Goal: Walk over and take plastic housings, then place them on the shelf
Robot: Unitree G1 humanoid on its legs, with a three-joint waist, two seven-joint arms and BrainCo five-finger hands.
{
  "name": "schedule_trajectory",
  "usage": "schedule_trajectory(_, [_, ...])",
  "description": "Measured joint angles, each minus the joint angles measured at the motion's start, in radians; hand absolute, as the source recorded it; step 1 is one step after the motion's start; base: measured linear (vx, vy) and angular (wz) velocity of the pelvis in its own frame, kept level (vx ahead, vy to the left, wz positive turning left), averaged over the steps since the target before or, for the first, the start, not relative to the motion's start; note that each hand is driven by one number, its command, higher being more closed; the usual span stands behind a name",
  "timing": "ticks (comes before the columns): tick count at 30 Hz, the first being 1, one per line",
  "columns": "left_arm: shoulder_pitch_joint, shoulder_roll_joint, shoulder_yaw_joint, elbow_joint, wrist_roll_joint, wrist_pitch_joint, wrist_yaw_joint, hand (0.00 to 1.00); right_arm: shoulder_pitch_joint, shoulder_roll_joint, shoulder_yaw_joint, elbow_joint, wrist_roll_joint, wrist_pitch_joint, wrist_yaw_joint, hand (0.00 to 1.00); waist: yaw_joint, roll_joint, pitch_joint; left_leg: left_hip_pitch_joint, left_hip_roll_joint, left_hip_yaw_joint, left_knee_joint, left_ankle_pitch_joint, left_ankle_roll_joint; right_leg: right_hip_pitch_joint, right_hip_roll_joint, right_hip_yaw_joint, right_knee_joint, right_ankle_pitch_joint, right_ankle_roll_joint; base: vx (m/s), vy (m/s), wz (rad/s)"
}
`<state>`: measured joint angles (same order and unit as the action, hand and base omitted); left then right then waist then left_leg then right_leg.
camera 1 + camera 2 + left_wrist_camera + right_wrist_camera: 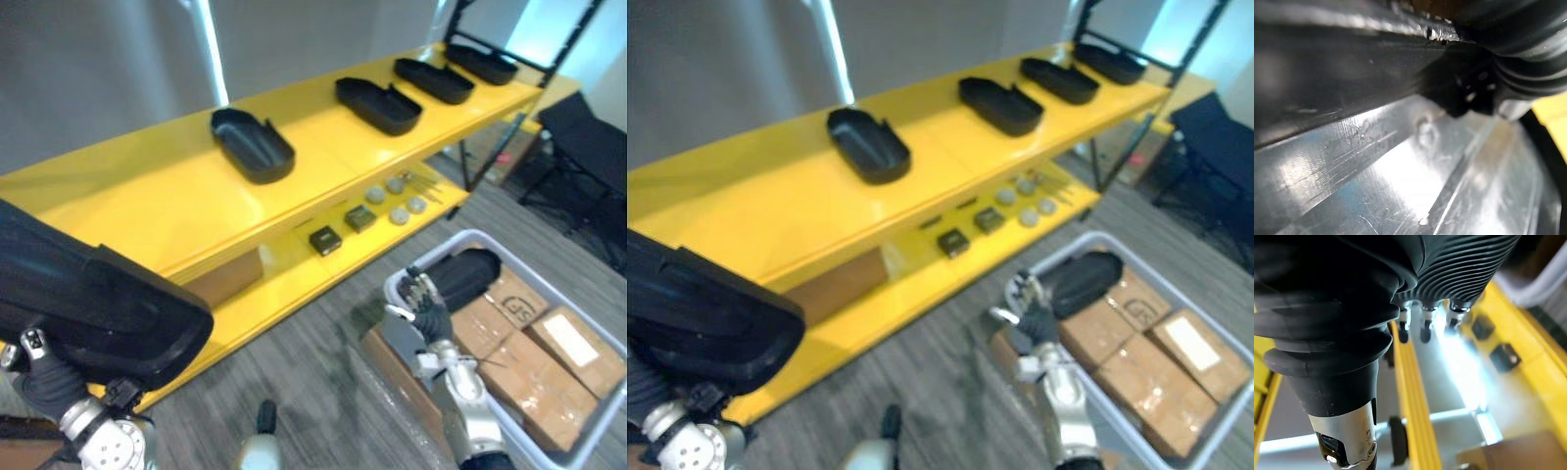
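Here, one large black housing is seen at the lower left of the head views, lying over the left hand. Its scratched, shiny inner face is shown close up in the left wrist view. That hand is closed on it.

A second housing is seen lying in a grey bin on the floor at the right, on top of cardboard boxes packed side by side. The right hand is held at the near corner of the bin, just beside this second housing; contact between the two cannot be made out. In the right wrist view its fingers are seen hanging loosely and nearly straight, with the thumb apart from them, and nothing is held.

Four more housings are set in a row along the top of the yellow shelf, open side up and well apart from each other: the nearest, the next, a third and the farthest.

On the lower level of the shelf, two small black blocks and a cluster of round grey discs are laid near each other. A brown box is tucked under the top level, and a black chair stands beyond the bin.
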<state>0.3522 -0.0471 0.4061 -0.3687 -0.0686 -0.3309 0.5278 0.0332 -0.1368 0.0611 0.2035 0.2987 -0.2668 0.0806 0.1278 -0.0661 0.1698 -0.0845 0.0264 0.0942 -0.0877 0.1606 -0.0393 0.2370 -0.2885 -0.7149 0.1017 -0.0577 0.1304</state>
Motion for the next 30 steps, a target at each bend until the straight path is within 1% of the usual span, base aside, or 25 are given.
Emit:
schedule_trajectory(2, [-0.026,0.003,-0.020,0.000,0.002,-0.021,-0.005,1.00,0.001,-0.001,-0.005,0.000,-0.001,-0.020,-0.004,0.00,-0.004,0.009,0.010,0.014,-0.012,0.000,-0.001,-0.005,0.006,0.010,-0.017,0.004,0.023,-0.001,0.001,0.00,0.044,0.14])
schedule_trajectory(3, [-0.043,0.012,-0.039,0.000,0.009,-0.039,-0.021,1.00,0.003,-0.001,-0.010,0.000,-0.017,-0.032,-0.012,0.00,-0.008,0.015,0.014,0.017,-0.013,0.000,-0.001,-0.006,0.007,0.007,-0.026,0.014,0.052,-0.001,0.001,-0.01,0.022,0.25])
schedule_trajectory(5, [-0.072,0.065,-0.078,-0.001,0.009,-0.054,-0.060,1.00,0.007,-0.006,-0.013,0.000,-0.045,-0.047,-0.017,0.00,-0.032,0.018,0.016,0.020,-0.013,-0.005,-0.001,-0.005,0.008,0.005,-0.031,0.075,0.097,-0.001,0.001,0.01,0.015,0.48])
schedule_trajectory(6, [-0.101,0.110,-0.105,-0.001,0.011,-0.062,-0.094,1.00,0.015,-0.012,-0.020,-0.001,-0.060,-0.064,-0.017,0.00,-0.043,0.018,0.017,0.020,-0.012,-0.011,-0.001,-0.004,0.010,-0.002,-0.033,0.136,0.135,-0.001,0.001,0.04,0.003,0.64])
schedule_trajectory(7, [-0.134,0.147,-0.128,0.000,0.030,-0.074,-0.121,1.00,0.024,-0.015,-0.034,-0.010,-0.066,-0.076,-0.017,0.00,-0.051,0.019,0.017,0.017,-0.015,-0.037,-0.001,-0.001,0.014,-0.016,-0.033,0.192,0.178,-0.001,0.001,0.04,-0.006,0.64])
schedule_trajectory(8, [-0.154,0.164,-0.139,0.001,0.040,-0.080,-0.129,1.00,0.032,-0.016,-0.044,-0.022,-0.072,-0.080,-0.017,0.00,-0.055,0.020,0.018,0.013,-0.016,-0.047,-0.001,-0.001,0.015,-0.026,-0.032,0.215,0.198,-0.002,0.000,0.04,-0.031,0.57])
schedule_trajectory(10, [-0.205,0.200,-0.155,0.007,0.049,-0.086,-0.160,1.00,0.035,-0.021,-0.060,-0.050,-0.079,-0.090,-0.017,0.00,-0.060,0.022,0.021,0.003,-0.024,-0.063,0.000,0.008,0.027,-0.029,-0.028,0.251,0.213,-0.035,-0.033,0.05,-0.080,0.37])
schedule_trajectory(11, [-0.217,0.206,-0.153,0.010,0.049,-0.086,-0.163,1.00,0.031,-0.024,-0.061,-0.057,-0.080,-0.096,-0.017,0.00,-0.060,0.010,0.013,-0.004,-0.029,-0.064,0.001,0.015,0.032,-0.024,-0.027,0.253,0.192,-0.043,-0.039,0.08,-0.112,0.14])
schedule_trajectory(12, [-0.226,0.203,-0.154,0.014,0.051,-0.086,-0.164,1.00,0.024,-0.031,-0.065,-0.064,-0.081,-0.112,-0.018,0.00,-0.059,0.014,0.015,-0.017,-0.030,-0.064,0.005,0.033,0.025,-0.025,-0.020,0.255,0.170,-0.045,-0.036,0.06,-0.081,0.09])
schedule_trajectory(13, [-0.228,0.202,-0.154,0.015,0.053,-0.086,-0.165,1.00,0.021,-0.032,-0.072,-0.066,-0.083,-0.116,-0.018,0.00,-0.059,0.018,0.017,-0.023,-0.030,-0.065,0.005,0.041,0.024,-0.026,-0.018,0.255,0.162,-0.048,-0.032,0.06,-0.088,0.03])
schedule_trajectory(16, [-0.221,0.199,-0.156,0.022,0.078,-0.080,-0.167,1.00,0.007,-0.034,-0.104,-0.066,-0.078,-0.119,-0.017,0.00,-0.059,0.026,0.023,-0.027,-0.024,-0.056,0.005,0.053,0.014,-0.020,-0.011,0.260,0.130,-0.075,-0.004,0.04,-0.097,-0.09])
schedule_trajectory(17, [-0.221,0.196,-0.158,0.022,0.078,-0.080,-0.166,1.00,0.005,-0.034,-0.107,-0.067,-0.078,-0.119,-0.016,0.00,-0.059,0.029,0.025,-0.027,-0.020,-0.055,0.005,0.055,0.011,-0.020,-0.007,0.262,0.128,-0.079,-0.004,0.01,-0.116,-0.12])
schedule_trajectory(19, [-0.210,0.194,-0.175,0.022,0.076,-0.080,-0.168,1.00,0.007,-0.034,-0.119,-0.077,-0.076,-0.119,-0.012,0.00,-0.060,0.033,0.028,-0.028,-0.015,-0.053,0.005,0.061,0.003,-0.020,-0.001,0.274,0.123,-0.105,-0.005,-0.02,-0.079,-0.08])
schedule_trajectory(21, [-0.182,0.186,-0.193,0.022,0.079,-0.078,-0.181,1.00,0.010,-0.034,-0.129,-0.084,-0.076,-0.120,-0.005,0.00,-0.062,0.036,0.030,-0.033,-0.014,-0.052,0.005,0.069,-0.004,-0.017,0.001,0.279,0.115,-0.148,0.007,-0.08,-0.105,-0.03])
schedule_trajectory(22, [-0.167,0.177,-0.194,0.022,0.080,-0.078,-0.182,1.00,0.011,-0.034,-0.129,-0.084,-0.076,-0.120,0.003,0.00,-0.065,0.037,0.032,-0.039,-0.014,-0.052,0.005,0.075,-0.007,-0.017,0.001,0.279,0.112,-0.178,0.019,-0.11,-0.114,0.01])
schedule_trajectory(23, [-0.160,0.170,-0.193,0.022,0.080,-0.078,-0.181,1.00,0.012,-0.034,-0.129,-0.084,-0.076,-0.120,0.006,0.00,-0.066,0.040,0.036,-0.040,-0.013,-0.053,0.005,0.078,-0.009,-0.017,0.002,0.279,0.112,-0.188,0.034,-0.13,-0.089,0.07])
schedule_trajectory(24, [-0.145,0.147,-0.193,0.023,0.081,-0.078,-0.181,1.00,0.013,-0.034,-0.131,-0.084,-0.075,-0.120,0.007,0.00,-0.069,0.058,0.048,-0.038,-0.004,-0.061,0.005,0.083,-0.010,-0.012,0.013,0.277,0.115,-0.192,0.043,-0.16,-0.065,0.13])
schedule_trajectory(25, [-0.128,0.134,-0.193,0.023,0.083,-0.078,-0.180,1.00,0.013,-0.033,-0.133,-0.084,-0.076,-0.120,0.007,0.00,-0.072,0.074,0.057,-0.037,0.005,-0.060,0.005,0.079,-0.014,-0.007,0.021,0.269,0.113,-0.199,0.037,-0.16,-0.051,0.18])
schedule_trajectory(26, [-0.122,0.133,-0.192,0.023,0.086,-0.078,-0.180,1.00,0.013,-0.031,-0.136,-0.084,-0.076,-0.120,0.006,0.00,-0.074,0.075,0.060,-0.038,0.008,-0.055,0.005,0.077,-0.016,-0.004,0.022,0.261,0.111,-0.199,0.036,-0.13,-0.015,0.24])
schedule_trajectory(27, [-0.116,0.135,-0.188,0.023,0.088,-0.079,-0.180,1.00,0.012,-0.022,-0.143,-0.084,-0.076,-0.123,0.005,0.00,-0.077,0.064,0.068,-0.051,0.007,-0.040,0.040,0.058,-0.002,0.008,0.008,0.245,0.102,-0.199,0.037,-0.08,0.019,0.17])
schedule_trajectory(28, [-0.114,0.135,-0.181,0.020,0.087,-0.080,-0.180,1.00,0.012,-0.013,-0.150,-0.084,-0.076,-0.125,0.003,0.00,-0.071,0.057,0.073,-0.102,0.007,-0.025,0.172,0.020,0.019,0.013,0.000,0.243,0.107,-0.201,0.039,-0.06,0.029,0.08])
schedule_trajectory(29, [-0.113,0.135,-0.174,0.017,0.087,-0.081,-0.180,1.00,0.012,-0.010,-0.155,-0.085,-0.076,-0.127,0.002,0.00,-0.065,0.058,0.073,-0.116,0.006,-0.023,0.212,-0.008,0.011,0.016,0.003,0.247,0.113,-0.209,0.042,-0.03,0.032,0.08])
schedule_trajectory(30, [-0.115,0.135,-0.158,0.014,0.087,-0.081,-0.180,1.00,0.013,0.005,-0.159,-0.086,-0.077,-0.131,0.000,0.00,-0.062,0.049,0.069,-0.125,-0.010,-0.023,0.238,-0.039,0.001,0.022,-0.010,0.244,0.122,-0.225,0.027,0.03,0.089,0.18])
